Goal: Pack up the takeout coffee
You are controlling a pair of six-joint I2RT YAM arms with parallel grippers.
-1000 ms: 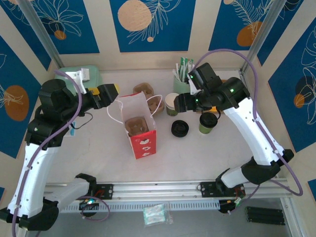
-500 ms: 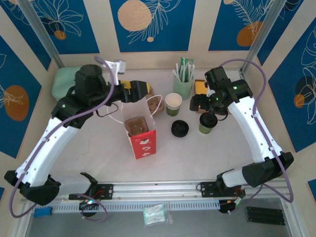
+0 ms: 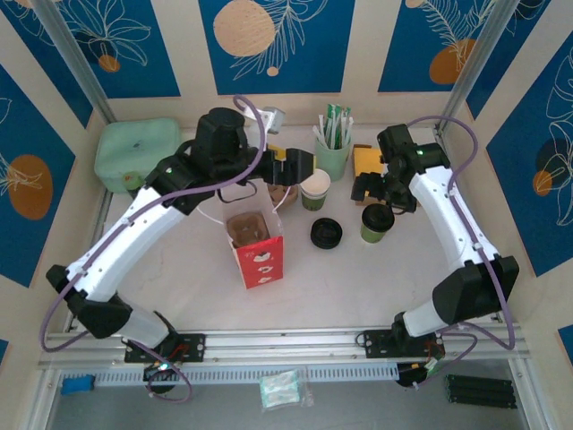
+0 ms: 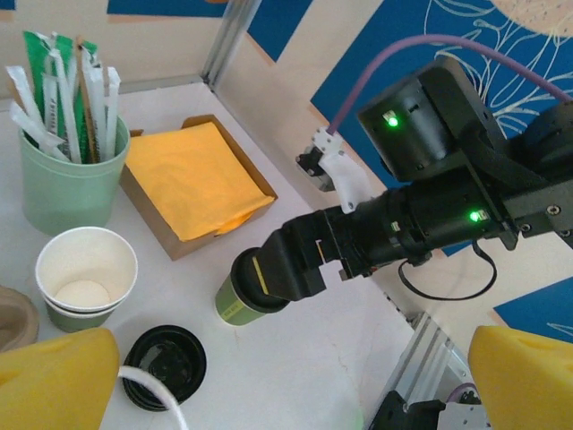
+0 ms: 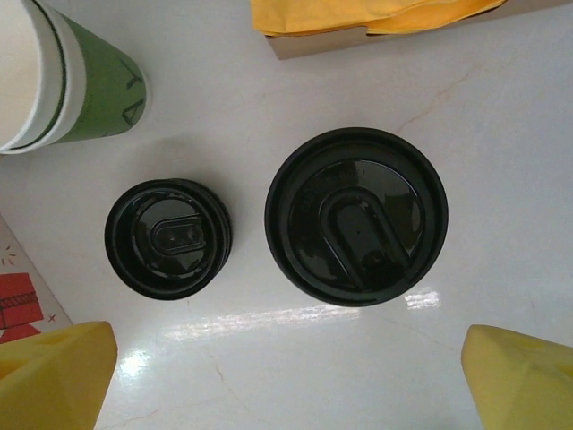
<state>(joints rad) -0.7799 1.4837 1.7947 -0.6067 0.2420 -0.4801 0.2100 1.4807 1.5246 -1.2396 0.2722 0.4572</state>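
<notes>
Right claw [image 5: 286, 385] spread wide over the takeout coffee [image 5: 356, 218], bare table [image 5: 501, 134] ringing it; left claw [image 4: 286, 385] also apart.

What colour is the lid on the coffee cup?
Black lid, clearest in the right wrist view.

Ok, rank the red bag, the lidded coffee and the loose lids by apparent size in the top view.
1. Red bag, clearly largest.
2. Lidded coffee and loose lids: near alike from above, so no ranking between them.

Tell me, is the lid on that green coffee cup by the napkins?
On. The takeout coffee stands upright, and its black lid covers the whole top.
</notes>
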